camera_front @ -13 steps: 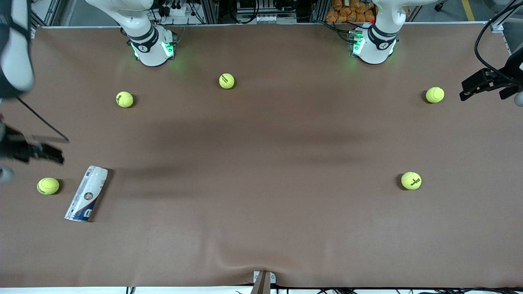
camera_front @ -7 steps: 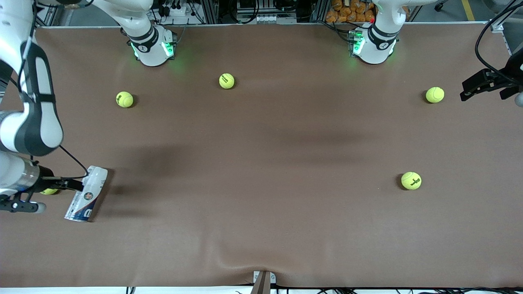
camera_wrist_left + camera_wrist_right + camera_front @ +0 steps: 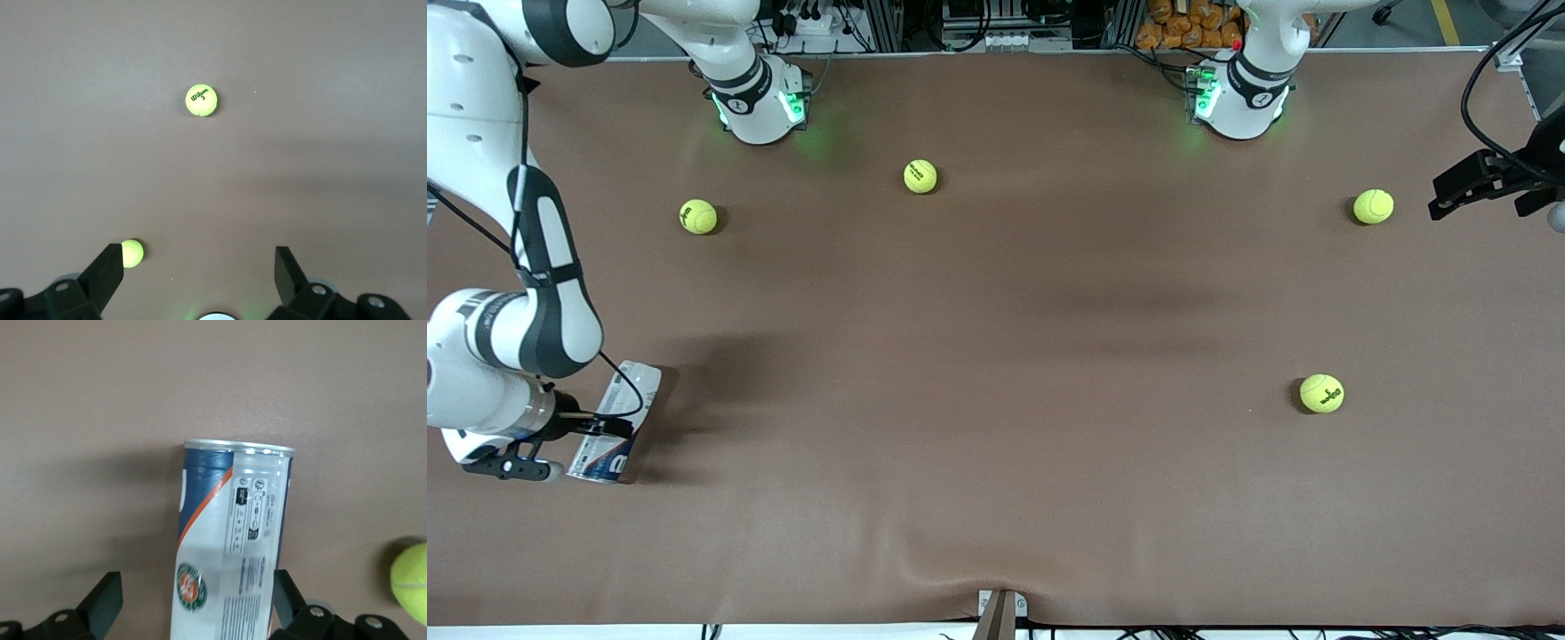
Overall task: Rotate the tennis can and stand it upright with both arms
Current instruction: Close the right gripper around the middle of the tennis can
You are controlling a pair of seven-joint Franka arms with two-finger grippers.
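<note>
Tennis can is what the right gripper is straddling: in the right wrist view its two black fingers are standing wide apart, one on each side of the label, neither pressing in. From the front camera the right gripper is sitting low over the middle of the tennis can, which is lying on its side on the brown table, near the right arm's end and fairly near the front camera, its silver rim pointing toward that camera.

A second ago this gripper was hanging off to the side, clear of the can; half a second ago it was just reaching the can's white end. Now it is covering the can's middle, and the can is lying in the same place, so nothing is pushing it yet. I am reading this as the approach finishing and the squeeze being next.

A tennis ball is sitting just beside the can, hidden under the arm from the front.

The left gripper is waiting in the air above the left arm's end of the table, its fingers spread wide and holding nothing, with another ball on the cloth below it. Three more balls are scattered well apart from the can.
</note>
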